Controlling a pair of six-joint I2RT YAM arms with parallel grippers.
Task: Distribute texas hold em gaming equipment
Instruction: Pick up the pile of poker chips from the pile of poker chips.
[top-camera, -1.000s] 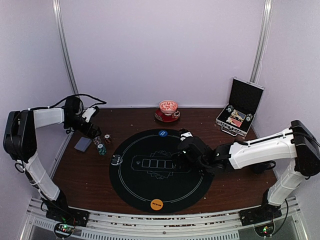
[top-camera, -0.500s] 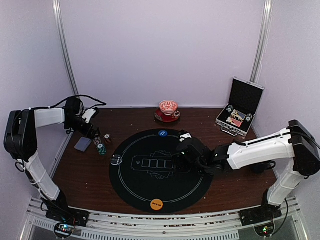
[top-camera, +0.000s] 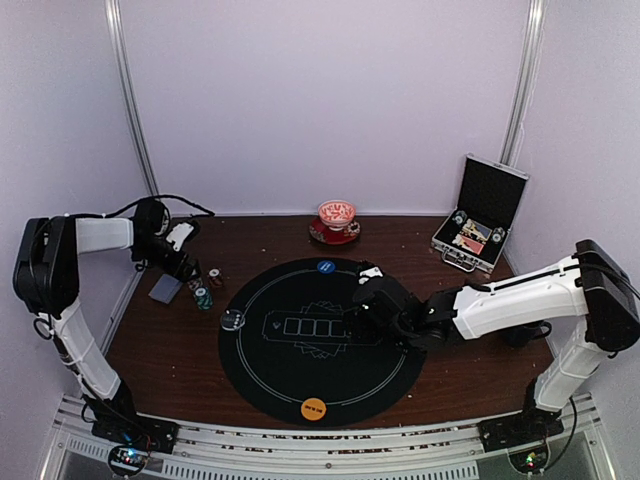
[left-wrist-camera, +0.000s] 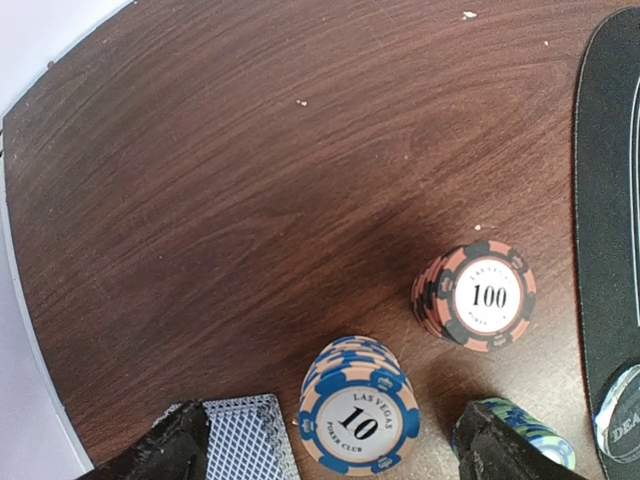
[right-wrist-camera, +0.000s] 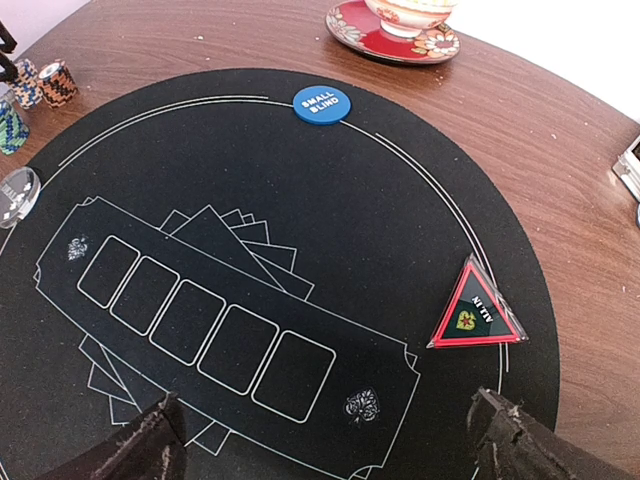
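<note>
Three chip stacks stand left of the mat: a blue-edged "10" stack (left-wrist-camera: 360, 420), a red-and-black "100" stack (left-wrist-camera: 477, 295) and a teal stack (left-wrist-camera: 522, 440). The grey-blue card deck (left-wrist-camera: 238, 440) lies beside them. My left gripper (left-wrist-camera: 338, 462) is open and empty, just above the "10" stack; it also shows in the top view (top-camera: 186, 266). A clear disc (top-camera: 232, 320), a blue "small blind" disc (right-wrist-camera: 322, 105) and an orange disc (top-camera: 314, 408) lie on the mat's rim. My right gripper (right-wrist-camera: 325, 452) is open and empty over the mat's middle.
The round black mat (top-camera: 300, 370) has printed card outlines. A red-edged triangular "all in" marker (right-wrist-camera: 475, 312) lies on its right side. A cup on a red saucer (top-camera: 337, 222) stands behind the mat. The open silver-edged case (top-camera: 478, 215) is at the back right.
My left gripper has come down a little, just above the chips. My right gripper has stayed in place over the mat. No object has moved.
</note>
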